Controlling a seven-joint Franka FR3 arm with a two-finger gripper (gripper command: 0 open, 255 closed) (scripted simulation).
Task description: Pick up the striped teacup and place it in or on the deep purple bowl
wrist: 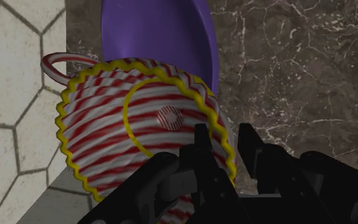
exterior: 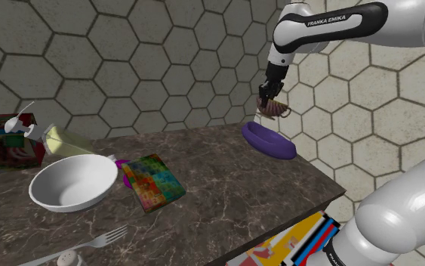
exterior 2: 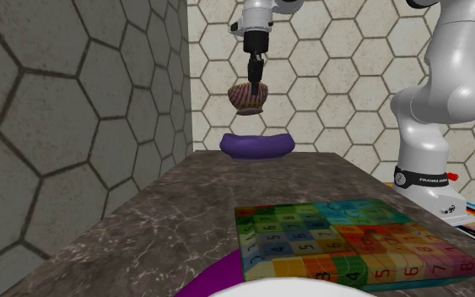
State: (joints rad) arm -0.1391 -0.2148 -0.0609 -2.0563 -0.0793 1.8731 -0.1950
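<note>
The red-and-white striped teacup (wrist: 139,133) with a yellow scalloped rim hangs in the air, its rim clasped between my black fingers. My gripper (wrist: 222,143) is shut on it. In the shoulder view the teacup (exterior: 272,109) sits just above the deep purple bowl (exterior: 269,141), which rests at the far corner of the dark marble table (exterior: 218,196). The second exterior view shows the gripper (exterior 2: 255,78) holding the teacup (exterior 2: 249,99) tilted, a short gap above the purple bowl (exterior 2: 257,146). In the wrist view the bowl (wrist: 158,32) lies beyond the cup.
A white bowl (exterior: 73,184), a colourful numbered book (exterior: 152,181), a fork (exterior: 90,243), a tilted glass (exterior: 63,141) and a patterned box (exterior: 7,147) lie toward the shoulder view's left. Hexagon-tiled walls (exterior 2: 75,110) close in behind the table. The book (exterior 2: 353,240) lies near the second exterior camera.
</note>
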